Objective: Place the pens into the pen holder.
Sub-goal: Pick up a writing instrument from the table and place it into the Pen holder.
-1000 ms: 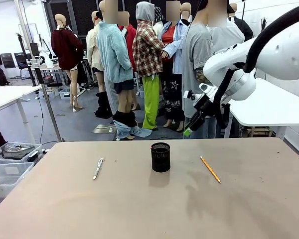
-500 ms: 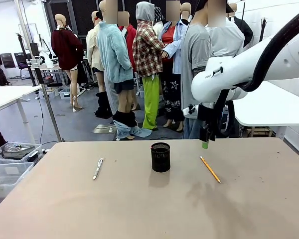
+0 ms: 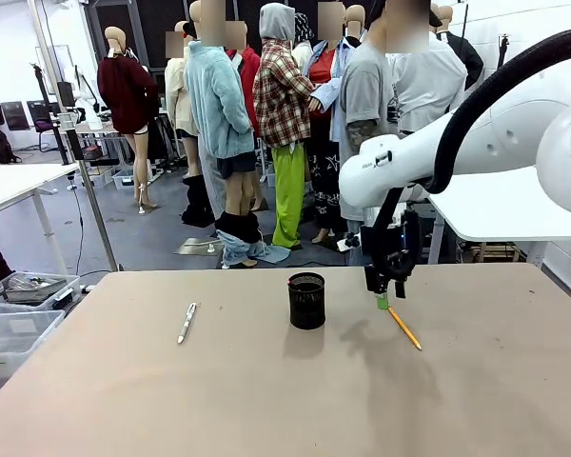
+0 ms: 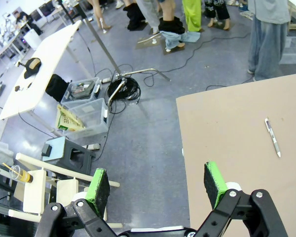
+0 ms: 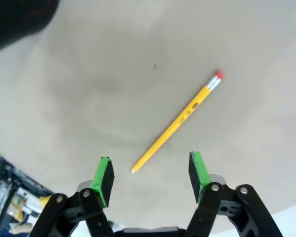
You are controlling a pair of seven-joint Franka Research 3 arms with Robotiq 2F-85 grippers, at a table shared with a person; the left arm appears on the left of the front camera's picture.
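A black mesh pen holder [image 3: 306, 300] stands at the middle of the table's far part. To its left lies a silvery-white pen [image 3: 187, 322], which the left wrist view catches near the table edge as the pen [image 4: 273, 137]. An orange-yellow pencil [image 3: 403, 327] with a pink end lies to the holder's right. My right gripper [image 3: 383, 299] hangs open just above the pencil's far end. In the right wrist view the pencil [image 5: 180, 121] has its sharp tip between the green pads [image 5: 197, 170], and nothing is gripped. My left gripper [image 4: 157, 181] is open, high over the floor beside the table.
The holder shows as a dark blur [image 5: 15, 19] at the right wrist view's top left. People stand beyond the table's far edge [image 3: 390, 105]. Plastic bins [image 3: 19, 314] sit on the floor to the left and a white table [image 3: 514, 205] stands at the right.
My right arm has moved down from well above the table until its gripper hangs just over the pencil's far end. Pens and holder have not moved.
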